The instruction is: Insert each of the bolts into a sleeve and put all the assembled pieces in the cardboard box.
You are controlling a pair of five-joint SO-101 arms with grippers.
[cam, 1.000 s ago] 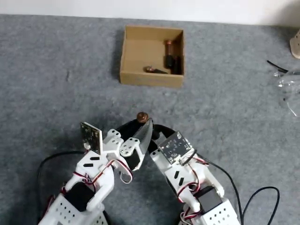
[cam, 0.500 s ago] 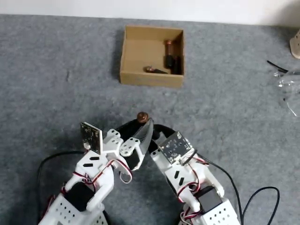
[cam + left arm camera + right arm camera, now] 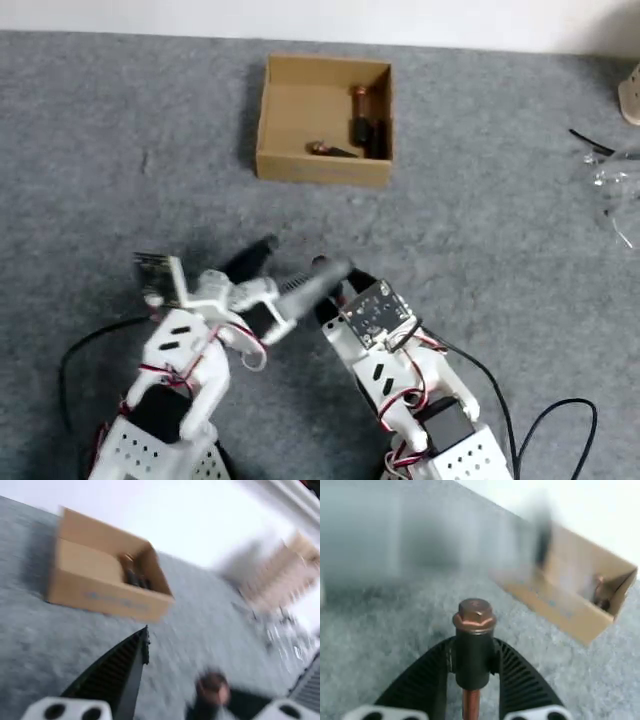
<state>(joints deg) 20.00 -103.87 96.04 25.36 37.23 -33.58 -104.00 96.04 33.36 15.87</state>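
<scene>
The right claw point(image 3: 474, 660) is gripping the black sleeve point(image 3: 471, 645) upright. The copper bolt point(image 3: 474, 615) is already sitting through it, with its head on top and its shank showing below. This piece is being held above the middle of the tabletop point(image 3: 120, 150). The cardboard box point(image 3: 320, 168) is lying well apart, toward the far edge.

The step in hand is probably the carry to the box. It calls for keeping the squeeze on the sleeve firm and the piece upright, so that the bolt is not sliding out. The piece should be passing above the box's near wall, and it should be let go low, over a bare patch of floor beside the two assembled pieces point(image 3: 360, 118) already lying inside.

The left claw point(image 3: 305, 257) is standing open and holding nothing, and it should be staying out of the carry path.

Compared with a second ago, the left arm is swinging away toward its own side. Its claw was pressed close against the right one around the bolt and is now spread apart. The box and its contents are lying as before.
</scene>
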